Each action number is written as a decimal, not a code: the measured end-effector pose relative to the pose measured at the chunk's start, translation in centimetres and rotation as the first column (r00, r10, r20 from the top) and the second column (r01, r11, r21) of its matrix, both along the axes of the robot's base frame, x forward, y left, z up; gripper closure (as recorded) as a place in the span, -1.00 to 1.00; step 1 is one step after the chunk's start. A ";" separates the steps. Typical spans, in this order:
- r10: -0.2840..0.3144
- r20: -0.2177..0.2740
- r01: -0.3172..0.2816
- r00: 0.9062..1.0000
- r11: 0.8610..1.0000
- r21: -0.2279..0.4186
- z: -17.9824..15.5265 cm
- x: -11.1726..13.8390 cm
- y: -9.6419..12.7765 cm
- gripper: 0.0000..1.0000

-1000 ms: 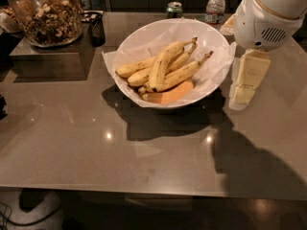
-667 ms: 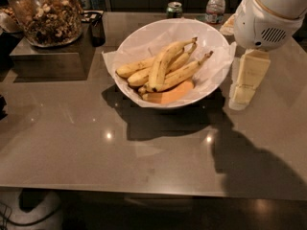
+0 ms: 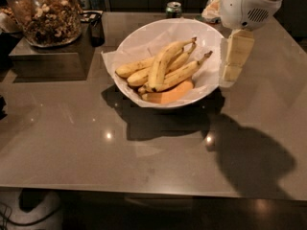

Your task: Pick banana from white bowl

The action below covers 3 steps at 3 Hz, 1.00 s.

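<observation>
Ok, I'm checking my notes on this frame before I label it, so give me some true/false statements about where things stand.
1. The bananas lie in the white bowl. True.
2. The pincer is over the middle of the bowl with a banana in it. False: it hangs just outside the bowl's right rim, and the bananas all lie in the bowl.
3. The glass jar of nuts stands right of the bowl. False: it stands on a dark block at the far left.
4. A can stands behind the bowl. True.
</observation>
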<state>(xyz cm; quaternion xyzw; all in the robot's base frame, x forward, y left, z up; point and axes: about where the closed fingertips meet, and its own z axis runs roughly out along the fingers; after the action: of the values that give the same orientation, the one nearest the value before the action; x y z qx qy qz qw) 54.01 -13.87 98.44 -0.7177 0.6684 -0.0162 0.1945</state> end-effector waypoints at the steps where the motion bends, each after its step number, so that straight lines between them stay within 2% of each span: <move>1: 0.000 0.000 0.000 1.000 1.000 0.000 0.0 0.0 0.0 -1.00; 2: 0.022 0.011 -0.023 1.000 0.998 0.065 -0.2 1.1 0.9 -1.00; 3: 0.081 0.012 -0.082 0.997 0.989 0.119 -0.4 3.3 2.6 -1.00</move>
<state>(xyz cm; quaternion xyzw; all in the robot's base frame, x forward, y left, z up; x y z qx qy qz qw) 57.31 -11.28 98.00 -0.7314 0.6377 0.0293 0.2401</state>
